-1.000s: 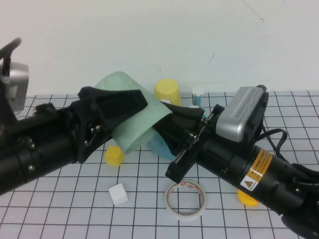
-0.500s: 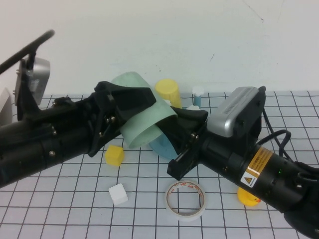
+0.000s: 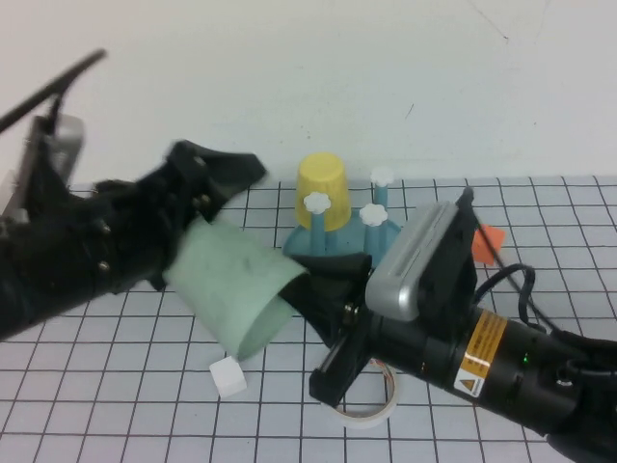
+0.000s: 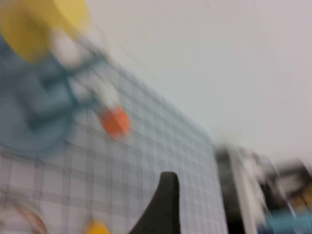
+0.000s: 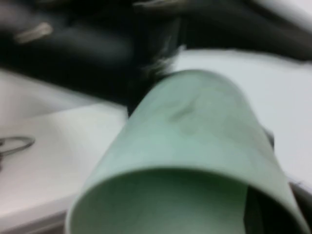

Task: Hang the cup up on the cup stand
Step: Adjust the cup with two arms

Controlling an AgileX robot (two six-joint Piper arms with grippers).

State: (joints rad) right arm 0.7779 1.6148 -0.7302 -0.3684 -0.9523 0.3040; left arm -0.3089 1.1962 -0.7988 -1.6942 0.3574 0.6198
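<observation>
Two black arms meet low over the gridded white desk (image 3: 540, 207) before a plain white wall. The right pincer (image 3: 323, 285) grips the matte mint cup (image 3: 231, 289), tilted mouth-down above a white cube (image 3: 228, 376). Behind stands the blue cup stand (image 3: 333, 241), carrying a yellow cup (image 3: 323, 188).

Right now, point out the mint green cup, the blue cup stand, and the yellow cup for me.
Mint green cup (image 3: 236, 289), high view, on its tilted side wall.
Blue cup stand (image 3: 310, 243), high view, on the tray's left rim.
Yellow cup (image 3: 322, 183), high view, on its side wall, upside down over the stand.
</observation>
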